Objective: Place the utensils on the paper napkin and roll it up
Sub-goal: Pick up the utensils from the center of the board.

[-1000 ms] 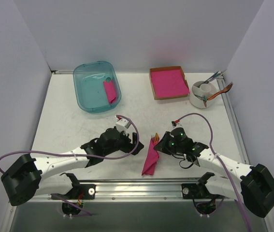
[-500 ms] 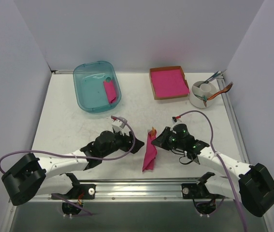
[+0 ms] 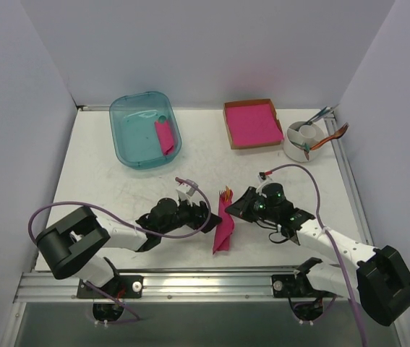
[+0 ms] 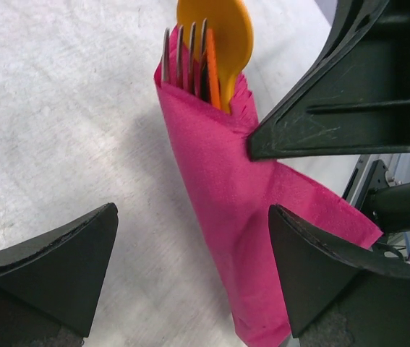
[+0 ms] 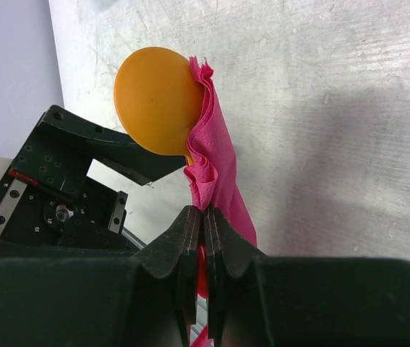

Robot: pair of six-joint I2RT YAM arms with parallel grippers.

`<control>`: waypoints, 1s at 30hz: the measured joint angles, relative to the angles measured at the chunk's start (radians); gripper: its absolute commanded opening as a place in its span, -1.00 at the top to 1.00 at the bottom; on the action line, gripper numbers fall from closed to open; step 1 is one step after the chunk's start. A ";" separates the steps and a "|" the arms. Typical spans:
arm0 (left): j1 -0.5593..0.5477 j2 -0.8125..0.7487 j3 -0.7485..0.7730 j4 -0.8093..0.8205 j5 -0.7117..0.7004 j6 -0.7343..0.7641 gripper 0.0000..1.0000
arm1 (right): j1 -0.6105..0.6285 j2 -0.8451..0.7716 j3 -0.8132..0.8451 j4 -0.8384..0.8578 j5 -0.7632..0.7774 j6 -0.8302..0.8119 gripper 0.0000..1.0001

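The paper napkin (image 3: pixel 223 225) is wrapped into a magenta roll round the utensils. The silver-grey fork's tines (image 4: pixel 183 61) and the orange spoon's round bowl (image 4: pixel 223 32) stick out of its far end. My right gripper (image 3: pixel 233 210) is shut on a pinched fold of the napkin (image 5: pixel 215 166) just below the spoon bowl (image 5: pixel 157 97). My left gripper (image 3: pixel 209 217) is wide open right beside the roll on its left. In the left wrist view the lower part of the napkin (image 4: pixel 226 188) lies between the left gripper's (image 4: pixel 191 217) fingers without touching them.
A teal bin (image 3: pixel 129 137) at the back left holds a pink roll (image 3: pixel 165 137). A cardboard box (image 3: pixel 228 129) with a pink stack sits at the back right. Beside it a white cup (image 3: pixel 295 150) holds cutlery. A metal rail (image 3: pixel 205 283) runs along the near edge.
The left arm has swung right and brought its open gripper up against the roll. The right gripper has shifted the roll slightly away from the rail, still shut on it.
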 measured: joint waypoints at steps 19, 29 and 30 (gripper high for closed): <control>0.036 -0.038 0.027 0.080 0.192 -0.085 -0.88 | -0.024 -0.081 0.026 0.000 -0.100 0.031 1.00; 0.063 -0.021 0.063 0.141 0.314 -0.194 -0.88 | -0.024 -0.106 0.034 0.035 -0.136 0.067 1.00; 0.064 -0.019 0.067 0.145 0.320 -0.201 -0.88 | -0.024 -0.109 0.034 0.039 -0.139 0.068 1.00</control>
